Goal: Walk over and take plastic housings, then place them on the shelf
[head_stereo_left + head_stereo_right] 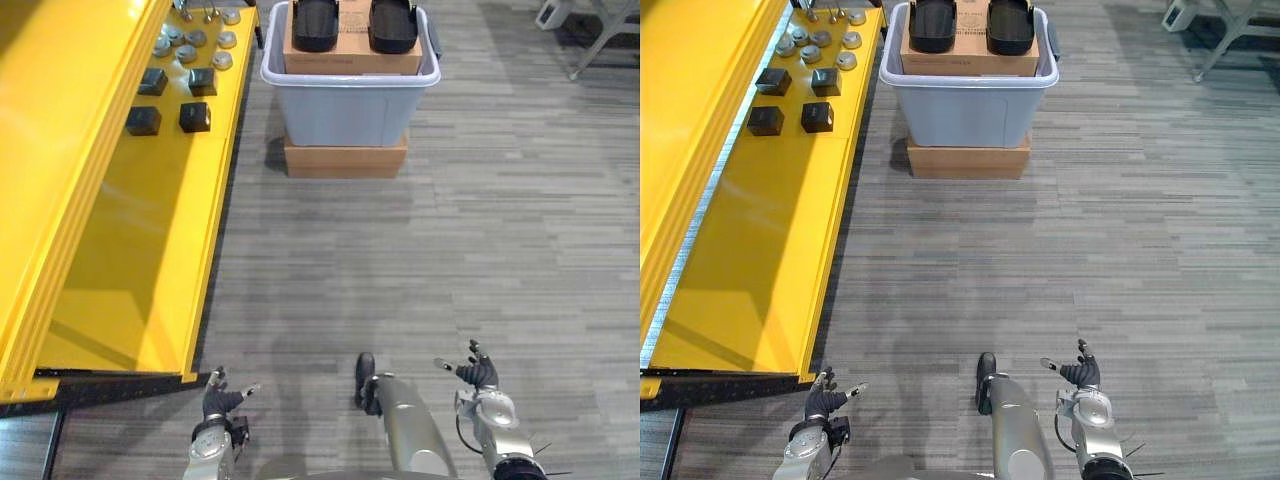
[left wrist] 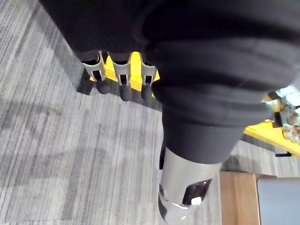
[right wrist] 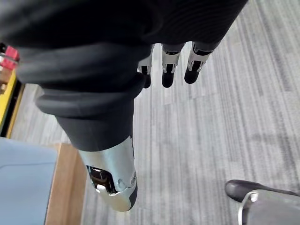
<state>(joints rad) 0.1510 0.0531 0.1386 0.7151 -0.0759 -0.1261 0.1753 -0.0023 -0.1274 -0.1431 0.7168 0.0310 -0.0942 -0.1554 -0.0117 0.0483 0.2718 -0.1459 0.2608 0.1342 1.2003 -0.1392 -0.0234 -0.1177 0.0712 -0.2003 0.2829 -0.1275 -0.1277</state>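
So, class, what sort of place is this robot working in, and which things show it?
Probably a workshop or parts store: a yellow shelf carrying rows of dark blocks and grey round parts, plus a grey bin holding black housings, set on a cardboard box.

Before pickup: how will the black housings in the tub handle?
Probably rigid: the black housings keep a moulded, rounded shape. Their smooth curved tops could slip. Lying loose on the cardboard box in the grey tub, they may slide if pushed.
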